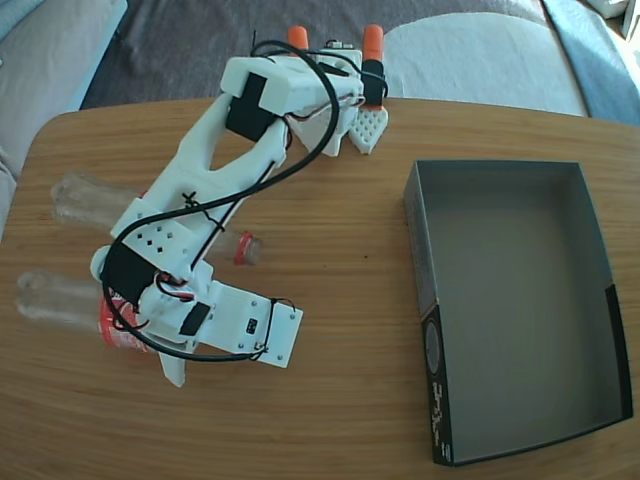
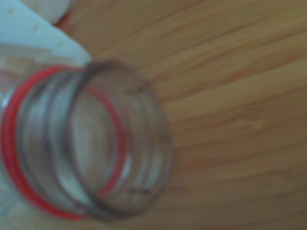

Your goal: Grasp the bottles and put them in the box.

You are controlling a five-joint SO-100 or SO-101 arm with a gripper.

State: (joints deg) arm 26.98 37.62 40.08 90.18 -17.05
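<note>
Evidently my claw [image 1: 175,330] sat low over the nearer bottle [image 1: 55,298], jaws fully open, its open neck [image 2: 96,143] filling the wrist view; both bottles lay on the tabletop [image 1: 340,300] well apart from the box [image 1: 515,300], so a slick round neck risked rolling free.

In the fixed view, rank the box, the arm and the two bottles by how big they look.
1. box
2. arm, close behind
3. upper bottle and lower bottle: both partly hidden under the arm, so unranked between them
</note>
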